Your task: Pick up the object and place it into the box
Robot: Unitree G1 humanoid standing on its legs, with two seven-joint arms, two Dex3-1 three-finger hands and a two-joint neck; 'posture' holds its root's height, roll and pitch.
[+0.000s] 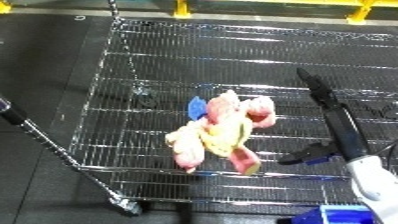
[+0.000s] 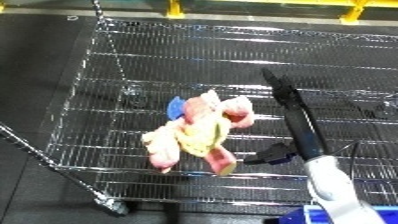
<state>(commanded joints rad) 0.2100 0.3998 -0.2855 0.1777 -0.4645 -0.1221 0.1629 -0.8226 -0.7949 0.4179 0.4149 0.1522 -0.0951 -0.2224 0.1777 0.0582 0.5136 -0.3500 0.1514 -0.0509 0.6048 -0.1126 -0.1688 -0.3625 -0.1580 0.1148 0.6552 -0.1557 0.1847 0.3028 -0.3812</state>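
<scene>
While the right hand [image 2: 289,117] hangs beside the plush toy [image 2: 197,131] with its long black fingers held straight and its thumb jutting toward the toy's lower end, nothing is gripped yet: the hand is wide and holds nothing. The toy, a soft pink and yellow thing with a blue patch at its upper left, lies sprawled on the wire rack [image 1: 160,60], near the rack's front edge, with the hand just to its right and seemingly apart from it.

My worry is the approach. Straight fingers coming in from the side could shove the limp toy across the wires instead of closing round it, and its floppy limbs could snag in the mesh as it lifts. A pinch on one limb alone would likely leave the body dangling and apt to slip.

Whether the fingertips hover above the wires or rest on them cannot be told. The left hand shows in neither view. A blue corner [image 1: 342,216] at the bottom edge may belong to the bin, but it is cut off. Glare on the wires hides the rack's far detail.
</scene>
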